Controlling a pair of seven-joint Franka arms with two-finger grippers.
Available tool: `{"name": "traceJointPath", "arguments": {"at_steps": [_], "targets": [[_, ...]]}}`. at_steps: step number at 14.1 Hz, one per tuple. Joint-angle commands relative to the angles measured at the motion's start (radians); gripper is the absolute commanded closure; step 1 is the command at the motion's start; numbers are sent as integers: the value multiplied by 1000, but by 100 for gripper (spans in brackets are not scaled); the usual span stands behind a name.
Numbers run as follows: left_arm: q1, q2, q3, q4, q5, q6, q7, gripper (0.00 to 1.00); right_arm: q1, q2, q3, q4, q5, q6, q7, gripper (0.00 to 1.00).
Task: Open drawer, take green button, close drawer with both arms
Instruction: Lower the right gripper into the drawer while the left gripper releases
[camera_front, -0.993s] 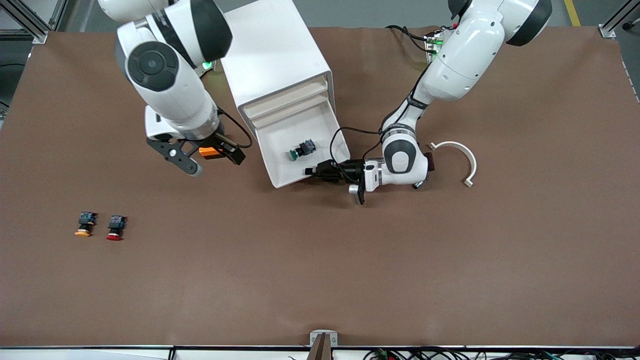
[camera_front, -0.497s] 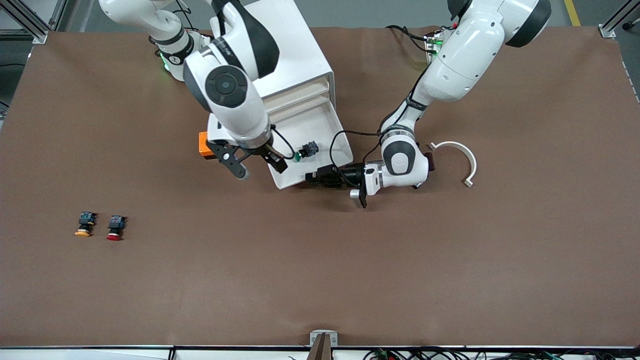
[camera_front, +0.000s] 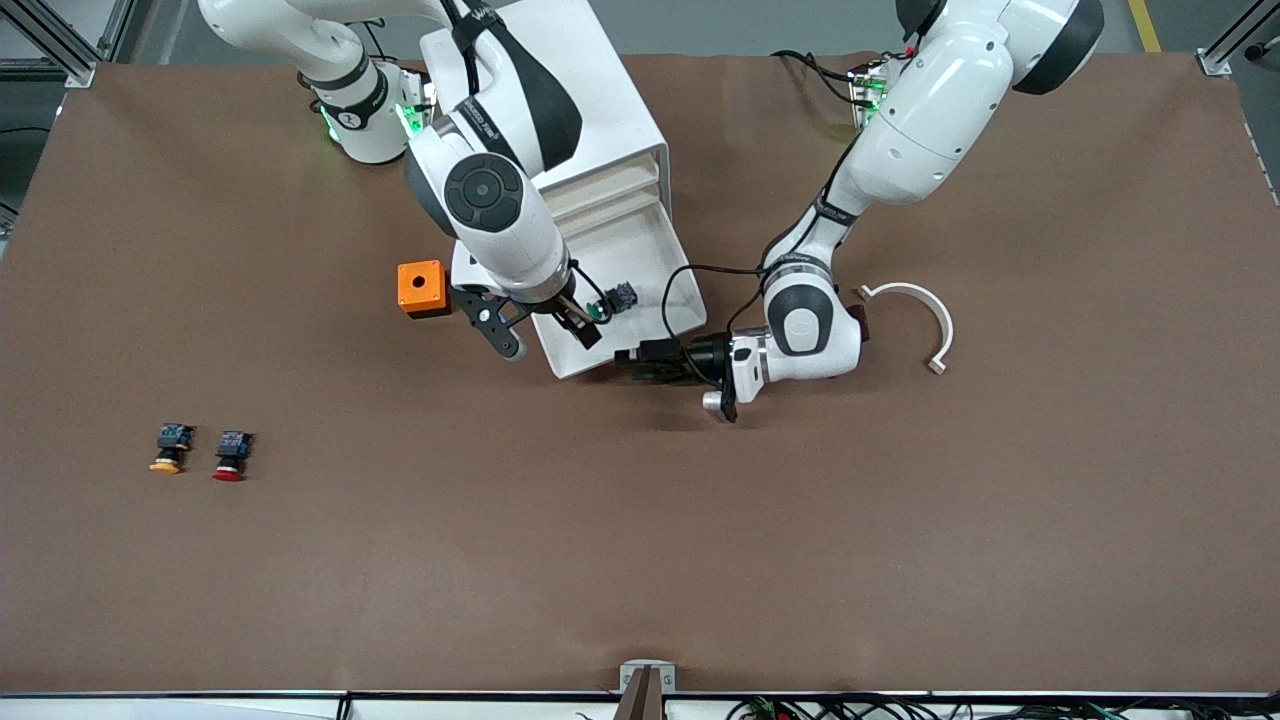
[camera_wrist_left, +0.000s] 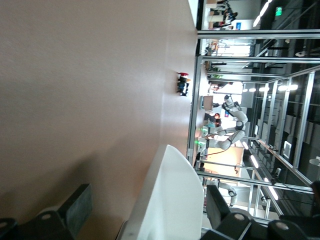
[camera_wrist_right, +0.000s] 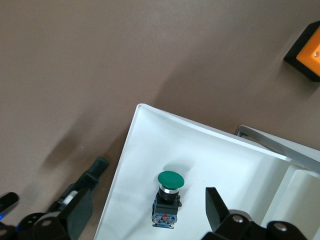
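The lowest drawer (camera_front: 655, 262) of the white cabinet (camera_front: 610, 100) stands pulled out. The green-capped button (camera_front: 612, 300) lies on its side in it, partly hidden by my right arm. My right gripper (camera_front: 550, 343) hangs open over the drawer. In the right wrist view the button (camera_wrist_right: 167, 197) lies between the spread fingers (camera_wrist_right: 220, 210) of that gripper (camera_wrist_right: 147, 215), untouched. My left gripper (camera_front: 630, 362) is low at the drawer's front, near the corner toward the left arm's end. In the left wrist view it (camera_wrist_left: 148, 205) is open, with the drawer's white front (camera_wrist_left: 170, 200) between its jaws.
An orange box (camera_front: 421, 288) sits beside the drawer toward the right arm's end; it also shows in the right wrist view (camera_wrist_right: 307, 50). An orange-capped button (camera_front: 167, 447) and a red-capped button (camera_front: 231, 455) lie nearer the camera. A white curved piece (camera_front: 941, 311) lies toward the left arm's end.
My right arm swung from beside the cabinet to over the open drawer, uncovering the orange box. My left gripper opened and shifted slightly toward the camera. The button has not moved.
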Motion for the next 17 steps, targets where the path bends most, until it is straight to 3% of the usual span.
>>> {"name": "traceJointPath", "arguments": {"at_steps": [1, 4, 9, 17], "targets": [[25, -7, 11, 42, 138, 6, -150, 0, 15, -15, -10, -38, 35, 21, 19, 0], [63, -13, 12, 85, 362, 6, -305, 0, 26, -15, -10, -44, 35, 21, 73, 0], [126, -27, 11, 120, 637, 3, -480, 0, 93, 0, -11, -78, 35, 85, 147, 0], [146, -78, 11, 196, 1122, -12, -877, 0, 133, 70, -11, -81, 35, 126, 148, 0]]}}
